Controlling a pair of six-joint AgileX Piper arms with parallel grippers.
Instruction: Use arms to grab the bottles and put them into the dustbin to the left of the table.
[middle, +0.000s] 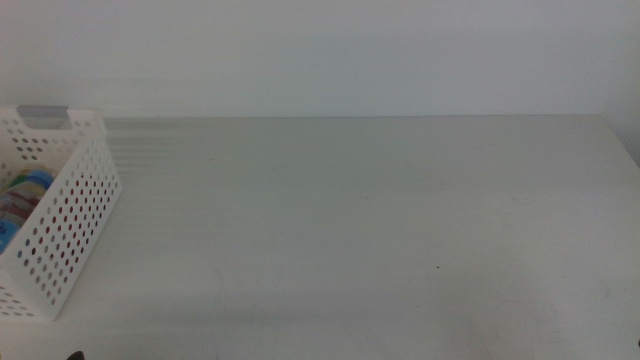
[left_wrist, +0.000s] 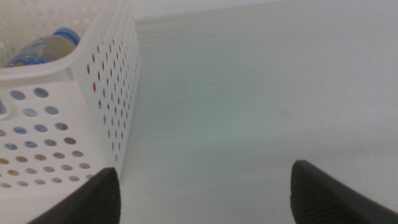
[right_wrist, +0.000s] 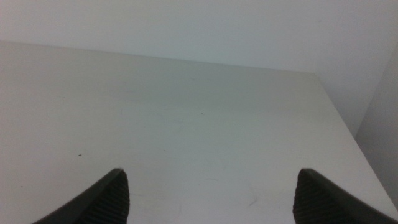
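Dustbin: the white perforated basket stands on the table at its far left edge, a grey piece on its back rim.
Water bottle: the clear bottle with blue cap and blue label lies inside the dustbin; in the middle view it shows as a blue and pale shape behind the perforated wall.
Red can: only red colour shows through the holes of the dustbin wall; the can itself cannot be made out.
Tea bottle: cannot tell from these views where it is.
Left tool: hangs over the table just beside the dustbin's corner, its two dark jaws spread wide apart with nothing between them.
Right tool: hangs over the bare right part of the table, near the front right corner, jaws spread wide apart and holding nothing.
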